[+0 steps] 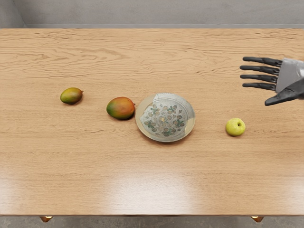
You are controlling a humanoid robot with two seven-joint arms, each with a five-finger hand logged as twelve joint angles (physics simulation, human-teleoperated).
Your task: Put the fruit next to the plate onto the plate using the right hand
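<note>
The right hand (pixel 275 80) hangs in the air at the right edge of the frame, a little above the middle, its arm coming in from that side. Its dark fingers (pixel 259 60) are stretched out wide towards the left, the thumb angled below them, and they hold nothing.

On the wooden bench (pixel 152 175), near the centre of the frame, lies a round plate (pixel 165 117) with a floral pattern. The larger mango (pixel 120 108), red and green, lies just beside the plate's left rim, so close that I cannot tell whether they touch. A smaller mango (pixel 71 95) rests well apart to the left. A yellow-green apple (pixel 235 127) sits right of the plate, below the hand and clear of both.
</note>
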